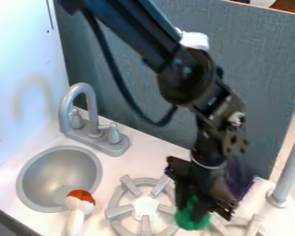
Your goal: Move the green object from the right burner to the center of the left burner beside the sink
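Green object (pixel 185 222) rests just beside a grey burner (pixel 118 212) on the white toy-kitchen counter (pixel 134 161), near a round grey sink (pixel 51 177) and blue-grey panel (pixel 261 97), its bright, rounded body partly hidden by the gripper (pixel 193 212), closed around it

Black gripper (pixel 193 214) at green object (pixel 191 224), gray burner (pixel 118 212) beside, orange-and-white toy (pixel 79 207) by sink (pixel 26 178)

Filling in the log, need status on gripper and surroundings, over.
Gripper down at green object, hold unconfirmed. Stove burner close alongside. Sink well off.
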`<state>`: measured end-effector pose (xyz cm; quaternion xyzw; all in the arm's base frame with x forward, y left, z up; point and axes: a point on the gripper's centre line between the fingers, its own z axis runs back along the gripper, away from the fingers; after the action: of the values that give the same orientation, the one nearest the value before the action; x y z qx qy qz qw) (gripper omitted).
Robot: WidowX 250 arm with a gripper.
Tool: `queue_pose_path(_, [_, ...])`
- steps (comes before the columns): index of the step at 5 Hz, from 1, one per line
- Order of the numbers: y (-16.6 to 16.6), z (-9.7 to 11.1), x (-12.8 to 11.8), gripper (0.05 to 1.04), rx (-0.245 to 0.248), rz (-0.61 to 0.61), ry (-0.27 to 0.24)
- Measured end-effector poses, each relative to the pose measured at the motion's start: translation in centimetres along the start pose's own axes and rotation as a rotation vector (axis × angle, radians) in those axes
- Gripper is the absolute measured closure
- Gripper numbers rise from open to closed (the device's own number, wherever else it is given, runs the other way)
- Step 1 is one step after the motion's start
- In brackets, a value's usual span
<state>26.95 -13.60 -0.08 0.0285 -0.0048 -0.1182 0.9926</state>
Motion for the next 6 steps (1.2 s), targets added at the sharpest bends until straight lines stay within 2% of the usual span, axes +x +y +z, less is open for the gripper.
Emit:
queue_pose_path(1, [3.1, -0.1, -0.2, 0.694, 0.025, 0.090, 0.046])
queue_pose_path(2, [5.9, -0.7, -0.8, 0.694, 0.030, 0.167, 0.075])
queue_pose_path(3, [8.0, -0.8, -0.9, 0.694, 0.033, 0.235, 0.085])
queue_pose_path(4, [8.2, -2.3, -0.2, 0.694, 0.040, 0.262, 0.106])
queue_pose_path(5, [7.9, -4.9, 0.9, 0.694, 0.050, 0.276, 0.152])
queue_pose_path(6, [7.0, -5.3, 1.6, 0.694, 0.029, 0.272, 0.175])
